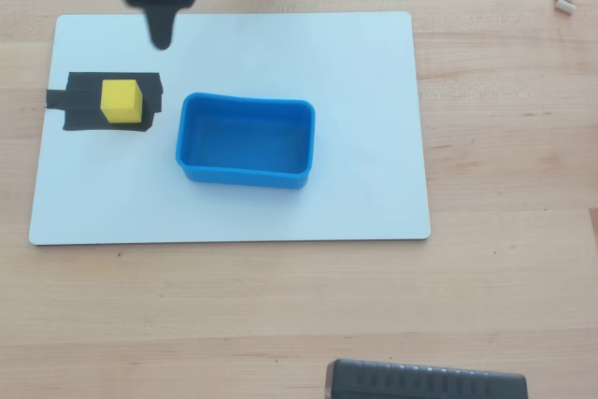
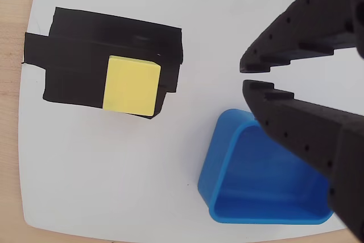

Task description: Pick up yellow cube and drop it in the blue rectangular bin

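The yellow cube (image 1: 121, 101) sits on a black tape patch (image 1: 70, 100) at the left of a white board. The blue rectangular bin (image 1: 243, 178) stands empty on the board, just right of the cube. My gripper (image 1: 162, 40) hovers above the board's far edge, behind and slightly right of the cube, and holds nothing. In the wrist view the cube (image 2: 132, 85) is left of centre on the tape (image 2: 79, 55) and the bin (image 2: 213, 180) is at lower right. The gripper (image 2: 245, 77) comes in from the right, its black fingers almost touching at the tips.
The white board (image 1: 374, 72) lies on a wooden table. A dark ribbed object (image 1: 425, 382) sits at the near table edge. Small white pieces (image 1: 565, 2) lie at the far right.
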### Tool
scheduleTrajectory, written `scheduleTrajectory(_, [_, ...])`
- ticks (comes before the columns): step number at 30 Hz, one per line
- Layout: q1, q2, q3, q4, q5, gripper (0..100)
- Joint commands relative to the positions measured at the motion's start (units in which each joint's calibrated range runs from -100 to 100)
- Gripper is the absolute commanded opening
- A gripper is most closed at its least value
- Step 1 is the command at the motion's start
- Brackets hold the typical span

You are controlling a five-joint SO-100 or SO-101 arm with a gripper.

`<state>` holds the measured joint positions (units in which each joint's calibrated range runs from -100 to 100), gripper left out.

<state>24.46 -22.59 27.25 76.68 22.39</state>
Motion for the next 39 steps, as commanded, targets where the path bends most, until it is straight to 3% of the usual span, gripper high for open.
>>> scheduleTrajectory(1, [2.2,6.8,-11.2,0.6,1.2,0])
scheduleTrajectory(14, [5.2,24.9,-24.5,2.0,2.0,1])
scheduleTrajectory(19, [7.4,26.0,-26.2,2.4,2.1,21])
scheduleTrajectory(26, [7.4,26.5,-26.0,2.7,2.0,28])
scheduleTrajectory(39, [8.9,30.6,-26.0,1.5,2.1,27])
